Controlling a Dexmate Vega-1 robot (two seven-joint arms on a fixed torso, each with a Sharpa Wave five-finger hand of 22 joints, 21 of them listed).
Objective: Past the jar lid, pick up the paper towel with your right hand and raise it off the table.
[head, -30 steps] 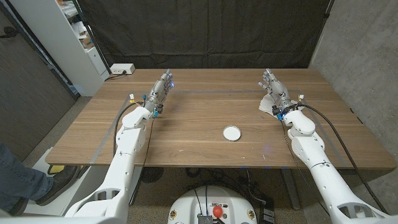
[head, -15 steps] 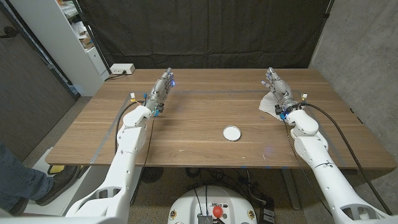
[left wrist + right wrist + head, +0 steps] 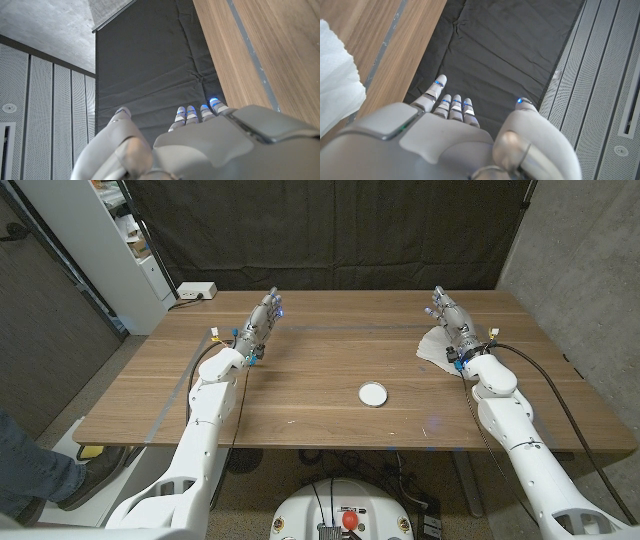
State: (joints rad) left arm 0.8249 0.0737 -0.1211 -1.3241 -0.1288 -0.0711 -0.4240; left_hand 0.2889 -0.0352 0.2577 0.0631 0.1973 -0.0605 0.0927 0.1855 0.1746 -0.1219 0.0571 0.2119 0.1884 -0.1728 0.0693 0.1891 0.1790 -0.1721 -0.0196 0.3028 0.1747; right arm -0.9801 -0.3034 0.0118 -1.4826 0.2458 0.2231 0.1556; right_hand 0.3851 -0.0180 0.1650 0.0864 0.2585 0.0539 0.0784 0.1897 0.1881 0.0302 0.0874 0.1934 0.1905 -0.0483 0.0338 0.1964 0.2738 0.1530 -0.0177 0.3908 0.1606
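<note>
Paper towel point(image 3: 436, 346) sits on the table's point(image 3: 320, 415) far right part, flat and crumpled, w/ the right hand just beside it. Going left to right: left hand point(image 3: 260, 323) far-left, well apart from the towel, fingers straight and a little apart, holding nothing; jar lid point(image 3: 373, 393) near centre, nearer the robot than the towel, open side up, nothing in it as far as I can tell; then towel; right hand point(image 3: 449, 323) over its outer edge, fingers extended and spread, nothing held, contact unclear. Right wrist view: towel point(image 3: 337, 85) lies to the hand's palm side, toward table centre; right hand point(image 3: 455, 137) is clearly the nearer, so prob. needs to swing inward and down onto it. Towel's long axis can't tell.
</note>
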